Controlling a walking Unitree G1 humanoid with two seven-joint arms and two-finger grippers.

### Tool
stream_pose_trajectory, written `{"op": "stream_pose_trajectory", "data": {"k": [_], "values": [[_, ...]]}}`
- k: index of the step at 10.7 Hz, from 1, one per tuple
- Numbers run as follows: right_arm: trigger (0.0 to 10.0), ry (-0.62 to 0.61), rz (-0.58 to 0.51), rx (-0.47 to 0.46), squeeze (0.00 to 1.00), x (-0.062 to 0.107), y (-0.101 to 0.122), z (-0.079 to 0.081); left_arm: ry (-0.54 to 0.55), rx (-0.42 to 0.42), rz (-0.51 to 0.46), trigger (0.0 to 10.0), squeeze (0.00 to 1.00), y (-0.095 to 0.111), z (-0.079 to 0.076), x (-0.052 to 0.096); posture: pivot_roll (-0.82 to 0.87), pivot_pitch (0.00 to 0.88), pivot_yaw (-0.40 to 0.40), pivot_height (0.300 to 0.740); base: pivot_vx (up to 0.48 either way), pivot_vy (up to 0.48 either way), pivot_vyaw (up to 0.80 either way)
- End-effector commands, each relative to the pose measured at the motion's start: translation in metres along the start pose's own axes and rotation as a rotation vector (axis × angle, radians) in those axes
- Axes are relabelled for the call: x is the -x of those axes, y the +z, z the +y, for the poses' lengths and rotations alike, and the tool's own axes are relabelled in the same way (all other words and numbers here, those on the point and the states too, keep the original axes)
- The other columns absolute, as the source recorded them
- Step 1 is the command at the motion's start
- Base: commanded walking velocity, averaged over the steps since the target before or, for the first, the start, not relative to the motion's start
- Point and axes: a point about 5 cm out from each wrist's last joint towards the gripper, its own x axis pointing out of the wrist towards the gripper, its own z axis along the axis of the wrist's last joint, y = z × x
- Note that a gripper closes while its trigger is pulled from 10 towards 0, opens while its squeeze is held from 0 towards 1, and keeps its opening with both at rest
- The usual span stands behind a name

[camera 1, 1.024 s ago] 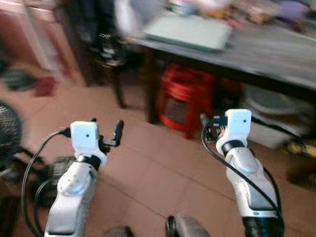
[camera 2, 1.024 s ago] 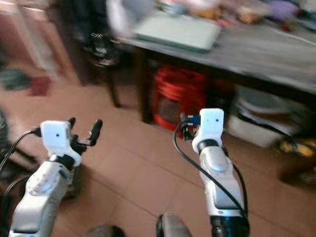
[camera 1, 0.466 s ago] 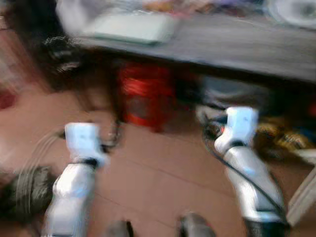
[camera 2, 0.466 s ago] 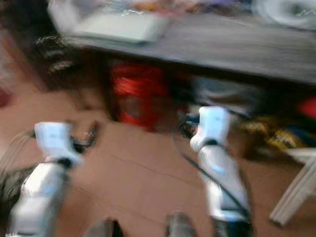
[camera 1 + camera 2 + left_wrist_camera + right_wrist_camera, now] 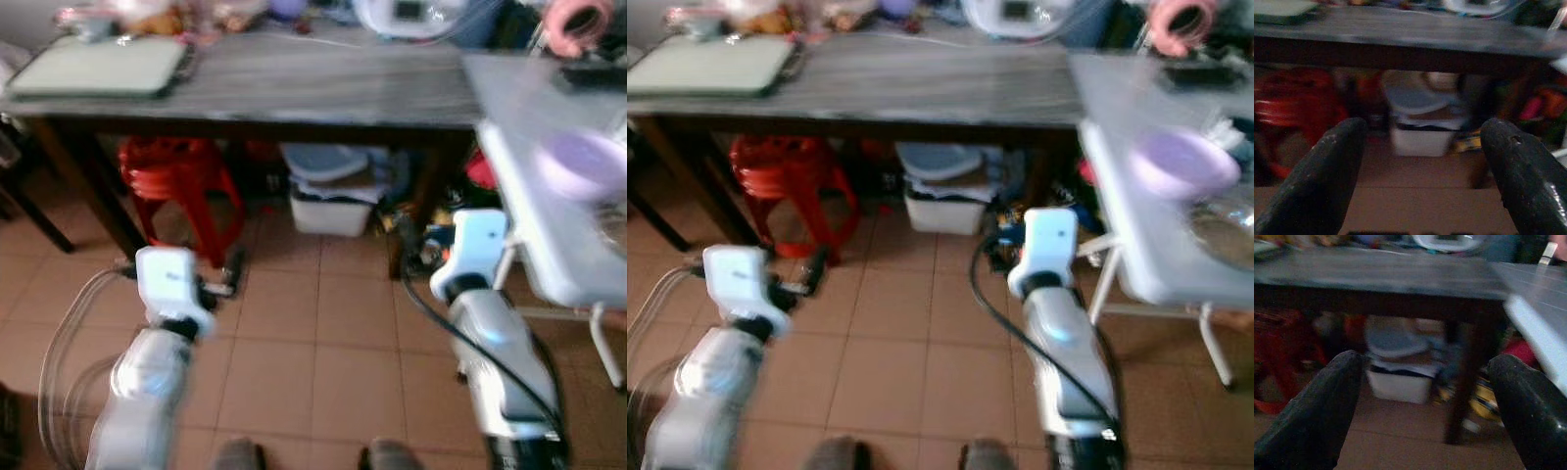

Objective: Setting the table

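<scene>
Both sets of jaws stand spread and empty: the left gripper (image 5: 1418, 161) and the right gripper (image 5: 1422, 401) hang over the tiled floor, near the robot. The view has swung right within the last second, so the camera turned, not the furniture. The dark table (image 5: 294, 83) now lies straight ahead, and a white table (image 5: 1161, 235) with a purple bowl (image 5: 1181, 162) has come in on the right. Judged from this, the robot is nearing the tableware, with nothing picked up yet.

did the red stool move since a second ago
No. The red stool sits under the dark table by its left leg as before; the whole view shifted, so the camera turned.
</scene>
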Motion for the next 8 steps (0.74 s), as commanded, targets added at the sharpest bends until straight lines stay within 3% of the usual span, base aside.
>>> {"op": "stream_pose_trajectory", "data": {"k": [1,2,3,4,8], "values": [[10.0,-0.005,-0.034,-0.007,1.0,-0.0017,0.0077,0.0006,-0.007,-0.011,0.0,10.0,0.0,0.002,0.0016,0.0022,-0.04,0.096,0.038,0.74,0.0,-0.454,0.0],[10.0,-0.001,-0.034,-0.002,1.0,-0.0042,0.0084,0.0019,-0.024,-0.009,-0.002,10.0,0.0,0.0027,-0.0017,0.0013,-0.04,0.105,0.035,0.74,0.0,-0.428,0.0],[10.0,0.007,-0.041,0.0,0.31,-0.0055,0.0104,0.003,-0.028,-0.016,-0.004,10.0,0.0,0.0034,-0.0022,0.0011,-0.03,0.105,0.036,0.74,0.0,-0.424,0.0],[10.0,0.016,-0.049,0.01,0.0,-0.0062,0.0119,0.0033,-0.028,-0.018,-0.006,10.0,0.0,0.0041,-0.0024,0.001,-0.03,0.108,0.038,0.74,0.274,-0.39,0.0],[10.0,0.018,-0.055,0.058,0.0,-0.0065,0.013,0.0056,-0.043,-0.021,-0.011,10.0,0.0,0.0064,-0.0034,0.001,-0.03,0.111,0.04,0.74,0.299,-0.373,0.0]]}}
